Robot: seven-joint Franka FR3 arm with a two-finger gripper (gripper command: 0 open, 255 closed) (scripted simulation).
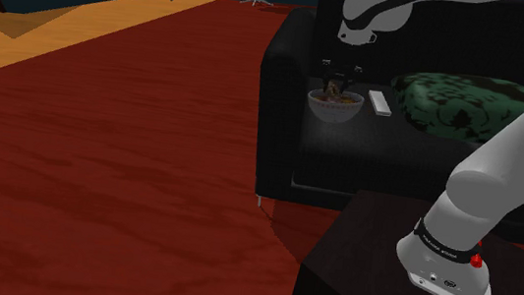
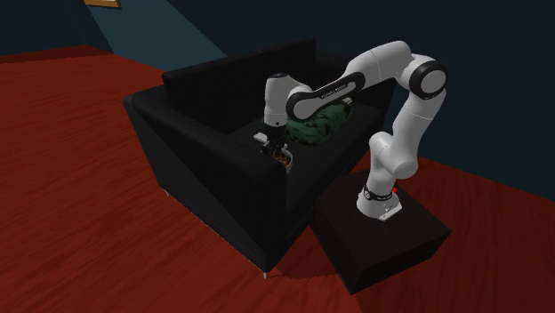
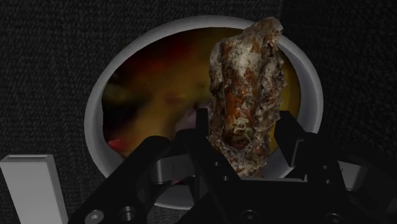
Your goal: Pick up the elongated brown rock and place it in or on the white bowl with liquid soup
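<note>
The gripper is clamped on the elongated brown rock, its two black fingers pressing the near end from either side. The rock's long axis runs along the gripper's own line, so the stone points straight out from the hand toward the white bowl. In the shoulder view that makes it stand roughly upright, free end down, directly over the bowl. Whether the tip touches the soup cannot be told. The rock's surface is mottled rust-brown with pale grey crust. The bowl sits on the seat of a black sofa, with a white remote just beside it and a green patterned cushion farther along the seat. The arm reaches there from its stand in front of the sofa. A dark band near the arm's base carries pale lettering too small to read.
</note>
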